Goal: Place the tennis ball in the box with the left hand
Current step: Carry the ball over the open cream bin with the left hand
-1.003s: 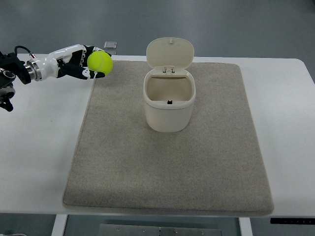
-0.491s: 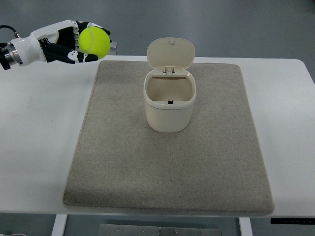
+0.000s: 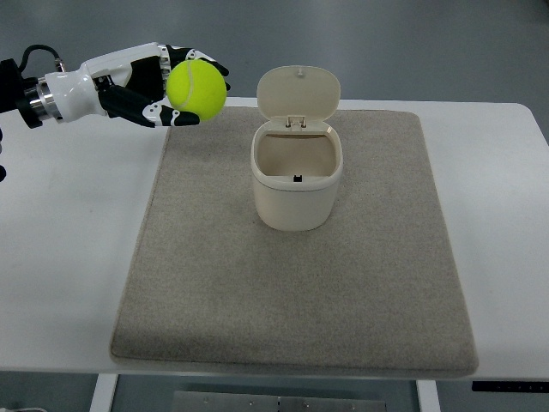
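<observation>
Your left hand (image 3: 159,81) comes in from the picture's left edge, fingers (image 3: 184,118) curled round the tennis ball (image 3: 196,91), which sits at the hand's far end, toward the box. The ball covers most of the palm, so you can't see the contact under it; only dark fingertips show above and below the ball's edge. The forearm is cut off by the left frame edge, with a cable loop just visible there. The ball is well above the surface. It overlaps the upper left corner of the grey mat (image 3: 300,283) in the picture. The box (image 3: 296,184) is to the right of the hand and nearer the camera, apart from it, standing upright on the mat. Its lid (image 3: 298,93) is flipped open and stands up behind the opening, level with the ball and just to its right, a clear gap between them. The box interior is in partial shadow; a small dark mark shows at the front inner rim, and you can't make out what it is. The mat lies on the white table (image 3: 69,257), whose near edge shows near the bottom.
</observation>
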Controlling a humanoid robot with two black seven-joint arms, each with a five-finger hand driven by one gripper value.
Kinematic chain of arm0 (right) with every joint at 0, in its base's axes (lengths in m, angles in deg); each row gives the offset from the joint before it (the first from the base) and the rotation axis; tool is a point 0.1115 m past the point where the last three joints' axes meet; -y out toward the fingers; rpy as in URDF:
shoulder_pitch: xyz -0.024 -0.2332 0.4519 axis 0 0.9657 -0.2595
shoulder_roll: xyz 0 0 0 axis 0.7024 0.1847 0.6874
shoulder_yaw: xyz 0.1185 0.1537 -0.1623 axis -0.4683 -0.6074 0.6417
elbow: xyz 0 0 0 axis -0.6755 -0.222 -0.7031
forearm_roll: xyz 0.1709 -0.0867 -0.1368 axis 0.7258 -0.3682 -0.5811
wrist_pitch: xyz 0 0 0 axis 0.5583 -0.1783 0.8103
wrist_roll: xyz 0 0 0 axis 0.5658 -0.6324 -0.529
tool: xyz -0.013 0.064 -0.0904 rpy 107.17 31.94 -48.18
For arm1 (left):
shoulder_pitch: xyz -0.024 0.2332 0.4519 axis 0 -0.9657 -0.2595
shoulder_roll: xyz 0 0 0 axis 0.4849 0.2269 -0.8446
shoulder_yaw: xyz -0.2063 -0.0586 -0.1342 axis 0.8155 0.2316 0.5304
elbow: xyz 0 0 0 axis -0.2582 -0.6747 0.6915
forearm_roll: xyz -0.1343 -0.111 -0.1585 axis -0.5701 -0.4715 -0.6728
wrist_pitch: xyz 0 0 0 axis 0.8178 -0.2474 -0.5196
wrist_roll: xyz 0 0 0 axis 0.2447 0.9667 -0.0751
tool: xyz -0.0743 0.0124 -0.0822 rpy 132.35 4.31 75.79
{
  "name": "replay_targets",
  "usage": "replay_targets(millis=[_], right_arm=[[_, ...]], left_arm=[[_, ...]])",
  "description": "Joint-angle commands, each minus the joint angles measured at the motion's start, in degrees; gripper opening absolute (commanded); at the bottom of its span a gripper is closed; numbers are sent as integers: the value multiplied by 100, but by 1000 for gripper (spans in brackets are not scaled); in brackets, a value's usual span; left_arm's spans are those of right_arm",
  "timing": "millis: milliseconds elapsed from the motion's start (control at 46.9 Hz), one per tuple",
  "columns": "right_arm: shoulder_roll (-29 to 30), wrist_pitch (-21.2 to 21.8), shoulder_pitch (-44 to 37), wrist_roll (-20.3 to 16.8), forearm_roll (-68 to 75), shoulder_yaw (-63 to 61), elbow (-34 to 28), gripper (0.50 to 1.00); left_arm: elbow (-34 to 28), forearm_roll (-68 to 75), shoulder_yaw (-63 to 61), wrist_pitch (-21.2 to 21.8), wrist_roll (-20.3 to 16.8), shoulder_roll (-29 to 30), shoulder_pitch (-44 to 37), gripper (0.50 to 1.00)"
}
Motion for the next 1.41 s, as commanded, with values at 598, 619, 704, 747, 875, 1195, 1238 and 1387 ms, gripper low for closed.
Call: replay_targets(millis=[598,619,704,747,875,1195,1238,1387], right_arm=[[0,1,0,0,0,-7,0,901],[0,1,0,0,0,-7,0,901],[0,1,0,0,0,2,0,901],[0,1,0,0,0,-7,0,903],[0,1,0,0,0,-7,0,901],[0,1,0,0,0,-7,0,901],[0,1,0,0,0,-7,0,901],[0,1,0,0,0,-7,0,903]], left_arm=[[-224,61,-304,817,88,-1226,105,726],[-224,61,-304,826,88,-1226,96,726],[-224,61,-304,826,88,-1235,87,726],[-233,61,-304,835,88,-1235,87,726],[-312,61,-409,940,88,-1375,70,726],[-409,52,-638,1195,88,-1692,105,726],[-452,52,-638,1204,88,-1718,122,726],[-532,52,-638,1213,88,-1841,122,726]])
